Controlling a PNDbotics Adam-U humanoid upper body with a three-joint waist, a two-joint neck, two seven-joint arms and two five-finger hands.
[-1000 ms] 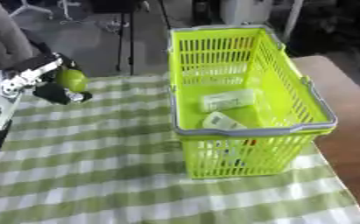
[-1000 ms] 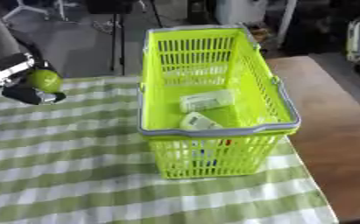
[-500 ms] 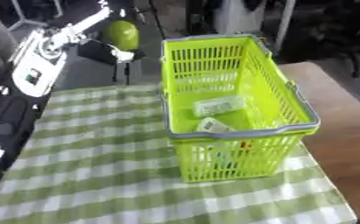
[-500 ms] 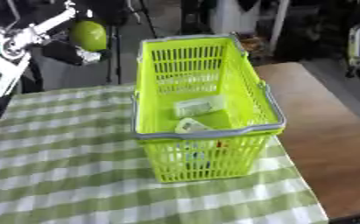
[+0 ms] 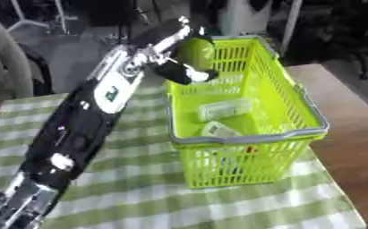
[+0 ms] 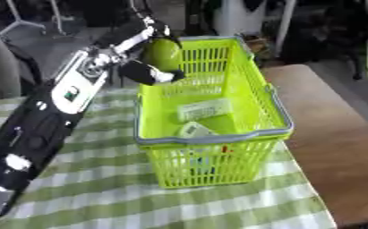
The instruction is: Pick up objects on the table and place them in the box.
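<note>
My left hand [image 5: 179, 67] is shut on a round green fruit [image 5: 194, 51] and holds it above the far left rim of the lime-green basket [image 5: 296, 129]. The left arm stretches from the lower left of the view up to the basket. Inside the basket lie a pale flat packet [image 5: 226, 108], a small whitish item [image 5: 218, 129] and something red low at the front [image 5: 249, 150]. My right hand shows in part at the right edge of the right eye's view.
The basket stands on a green and white checked cloth [image 5: 139, 197] that covers the table's left part. Bare brown tabletop [image 5: 351, 120] lies to the right of the basket. Dark stands and chairs fill the floor behind the table.
My left hand has carried the green fruit rightward, from left of the basket to above its far left rim. The camera has shifted too.
</note>
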